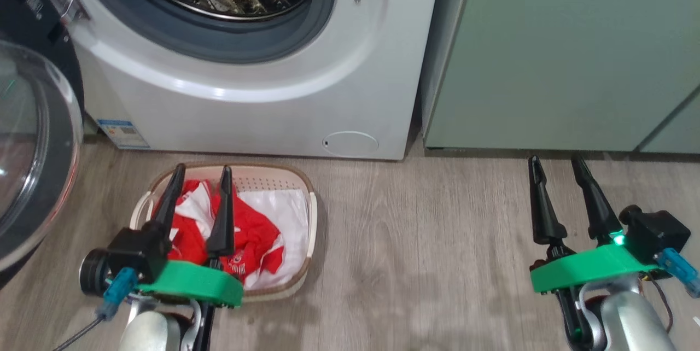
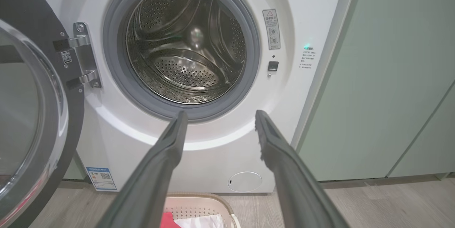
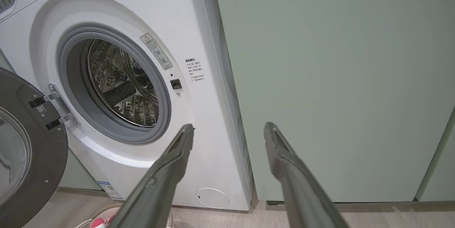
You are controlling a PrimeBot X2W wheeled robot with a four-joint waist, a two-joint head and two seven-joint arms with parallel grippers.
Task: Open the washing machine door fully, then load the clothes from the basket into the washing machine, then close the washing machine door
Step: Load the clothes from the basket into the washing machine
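left gripper (image 1: 202,168): fingers spread wide with nothing between them; it hangs over the basket, tips pointing toward the washing machine.
right gripper (image 1: 555,158): fingers spread wide and holding nothing; it hangs above the bare floor (image 1: 415,241), tips pointing toward the pale green cabinet.
basket (image 1: 313,214): directly under the left gripper, on the floor just in front of the machine; well apart from the right gripper, off to its left.
clothes (image 1: 254,236): red with white panels, bunched in the basket below the left gripper's fingers; not gripped.
white sheet (image 1: 287,206): in the basket, just right of the left gripper's fingers.
washing machine door (image 1: 33,138): swung open, to the left of the left gripper, glass bowl facing outward.
washing machine (image 1: 246,116): straight ahead of the left gripper, beyond the basket; ahead and left of the right gripper.
drum (image 2: 185,54): steel, perforated, exposed ahead of and above the left fingertips, ringed by the grey seal (image 2: 113,61).
round hatch (image 1: 350,143): low on the machine front, ahead and right of the left gripper.
blue sticker (image 1: 123,133): lower corner of the machine front, ahead and left of the left gripper.
cabinet (image 1: 558,50): straight ahead of the right gripper, a narrow gap away from the machine's right side.
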